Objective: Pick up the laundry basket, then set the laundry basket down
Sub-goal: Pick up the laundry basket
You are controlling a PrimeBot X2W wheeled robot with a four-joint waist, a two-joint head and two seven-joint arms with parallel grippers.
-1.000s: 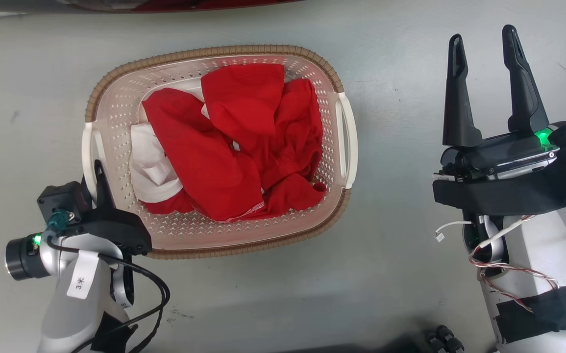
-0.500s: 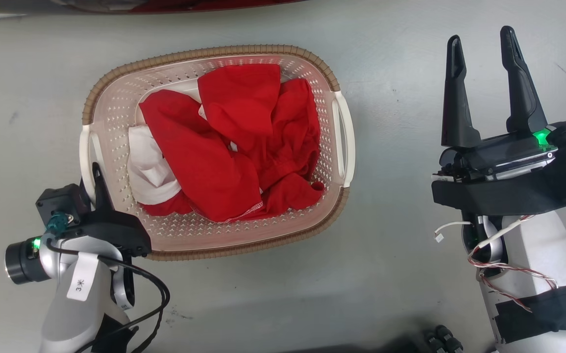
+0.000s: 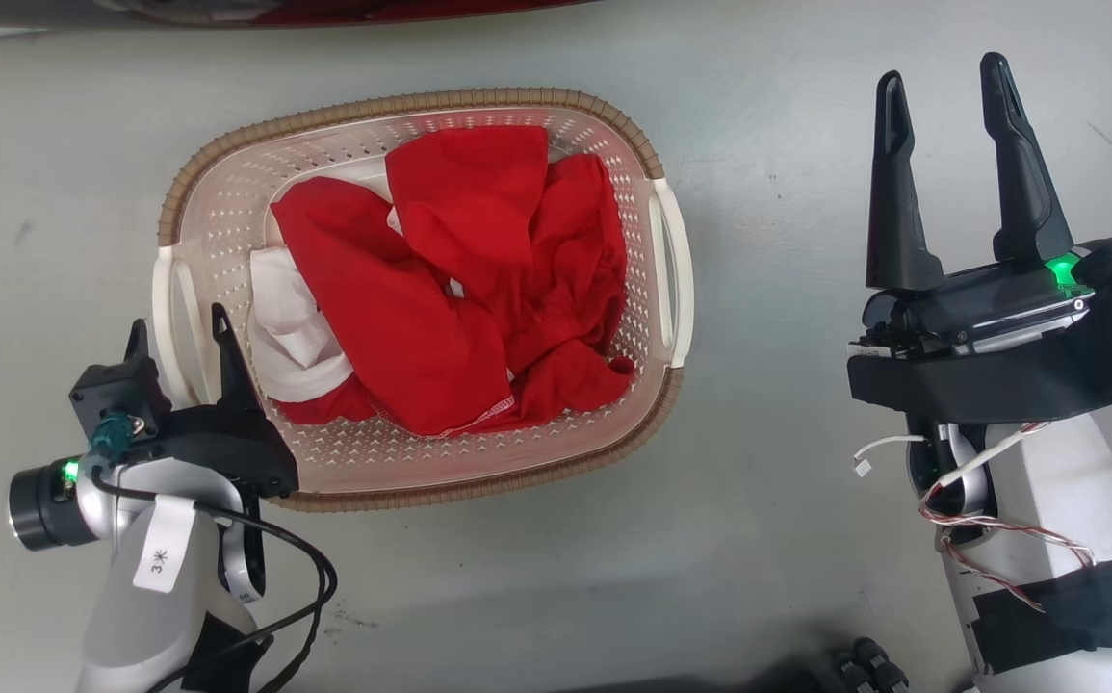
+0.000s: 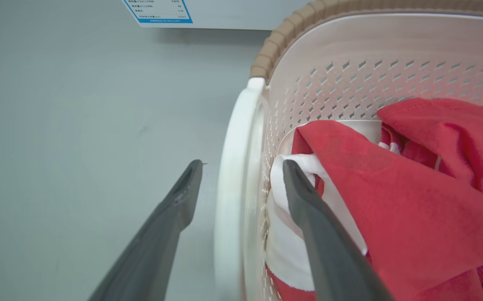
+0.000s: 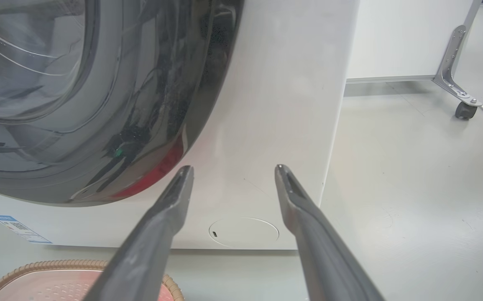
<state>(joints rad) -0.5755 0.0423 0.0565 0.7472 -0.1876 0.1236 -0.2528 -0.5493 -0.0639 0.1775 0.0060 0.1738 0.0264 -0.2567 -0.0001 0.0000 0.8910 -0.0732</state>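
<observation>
Head view: the laundry basket (image 3: 401,103) sits on a grey floor, its long axis running side to side from one white handle to the other, with red clothes (image 3: 459,289) heaped inside. The left gripper (image 3: 180,325) is at the basket's left handle (image 3: 163,308), fingers spread, one outside the handle and one inside the wall, pinching nothing. The right gripper (image 3: 943,77) is spread and empty, well apart from the basket, which lies off to that gripper's left.

Left wrist view: the left gripper (image 4: 243,164) straddles the left handle (image 4: 231,200), which runs straight ahead between the fingers. A white cloth (image 4: 283,234) lies against the inner finger.

Right wrist view: the right gripper (image 5: 233,168) points at a washing machine (image 5: 274,104). The basket's rim (image 5: 57,265) is below and to its left.

The left arm is clearly the nearer. A lift would likely need only these fingers closing across the handle.
</observation>
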